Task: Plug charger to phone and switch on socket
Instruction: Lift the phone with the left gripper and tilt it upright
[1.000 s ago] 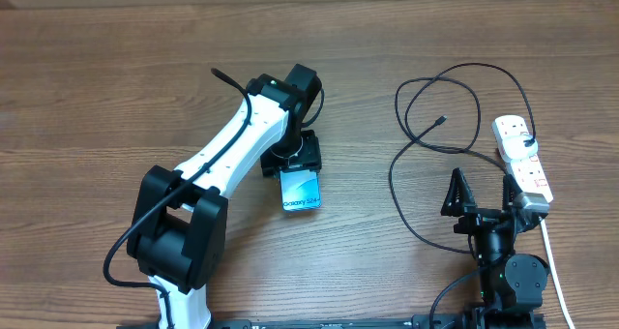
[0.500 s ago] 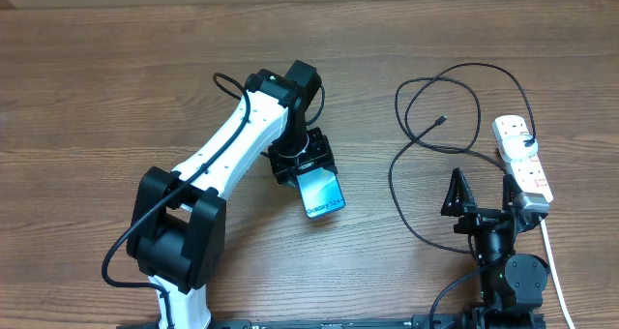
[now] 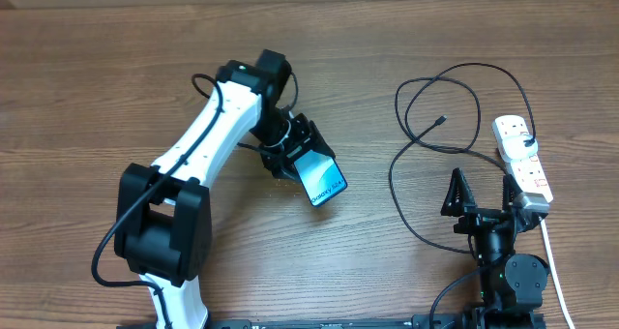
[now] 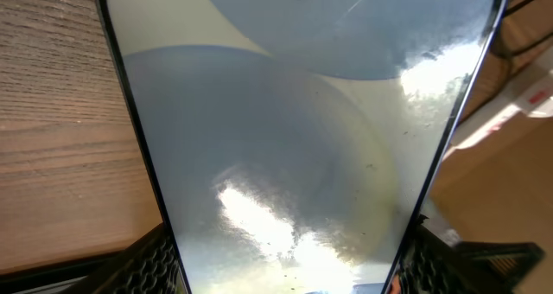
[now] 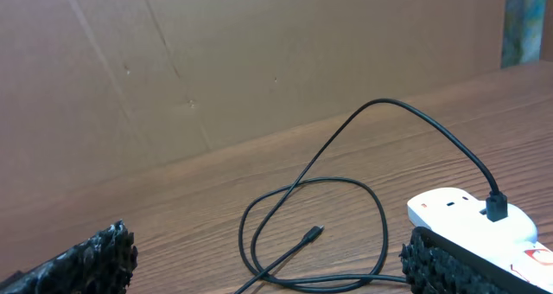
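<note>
Overhead: left gripper [image 3: 295,157] pinches phone [image 3: 324,181] by one end, screen up, apparently lifted, well left of the charger [image 3: 478,104] loops. Best to carry it over w/ the port end toward the loose plug [image 3: 442,121] and set it flat nearby. Right gripper [image 3: 481,182] spread, empty, beside socket [image 3: 522,160].

Left wrist: phone fills view, pads [image 4: 160,264] at both edges.

Right wrist: plug lies ahead betw. the spread fingers [image 5: 95,255], socket at right.

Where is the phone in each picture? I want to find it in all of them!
Overhead: the phone is near the middle, tilted, held by the left end effector.
Left wrist: the phone fills nearly the whole picture.
Right wrist: not in it.
Shared landmark: the white socket sits at the right edge overhead and low right in the right wrist view.
</note>
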Action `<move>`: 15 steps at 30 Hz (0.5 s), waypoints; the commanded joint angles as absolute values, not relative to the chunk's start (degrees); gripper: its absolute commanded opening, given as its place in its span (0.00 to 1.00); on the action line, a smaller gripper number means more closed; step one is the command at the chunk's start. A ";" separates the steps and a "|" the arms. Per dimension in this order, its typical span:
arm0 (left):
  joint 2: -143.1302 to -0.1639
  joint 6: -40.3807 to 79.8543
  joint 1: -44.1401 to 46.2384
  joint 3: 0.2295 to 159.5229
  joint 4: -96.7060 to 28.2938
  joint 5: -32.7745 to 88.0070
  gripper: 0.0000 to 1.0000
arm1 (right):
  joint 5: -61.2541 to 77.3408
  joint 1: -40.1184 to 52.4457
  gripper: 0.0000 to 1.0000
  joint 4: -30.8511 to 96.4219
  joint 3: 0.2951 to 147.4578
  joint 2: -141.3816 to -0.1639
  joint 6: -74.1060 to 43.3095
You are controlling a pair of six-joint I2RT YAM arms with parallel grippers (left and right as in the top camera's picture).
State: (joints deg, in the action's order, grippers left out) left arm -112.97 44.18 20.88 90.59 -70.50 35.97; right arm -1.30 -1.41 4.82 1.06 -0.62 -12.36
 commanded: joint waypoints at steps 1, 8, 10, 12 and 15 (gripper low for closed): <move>-113.14 42.98 18.24 92.12 -70.32 43.68 0.61 | -1.17 -1.34 1.00 4.67 0.45 -0.19 -12.14; -113.14 41.08 15.97 92.12 -70.28 51.70 0.62 | -1.17 -1.34 1.00 4.67 0.45 -0.19 -12.14; -113.14 41.08 15.88 92.12 -70.28 53.12 0.62 | -1.17 -1.34 1.00 4.67 0.45 -0.19 -12.14; -113.14 40.64 15.88 92.12 -70.32 54.83 0.62 | -1.17 -1.34 1.00 4.67 0.45 -0.19 -12.14; -113.14 40.23 15.88 92.12 -70.70 56.27 0.62 | -1.17 -1.34 1.00 4.67 0.45 -0.19 -12.14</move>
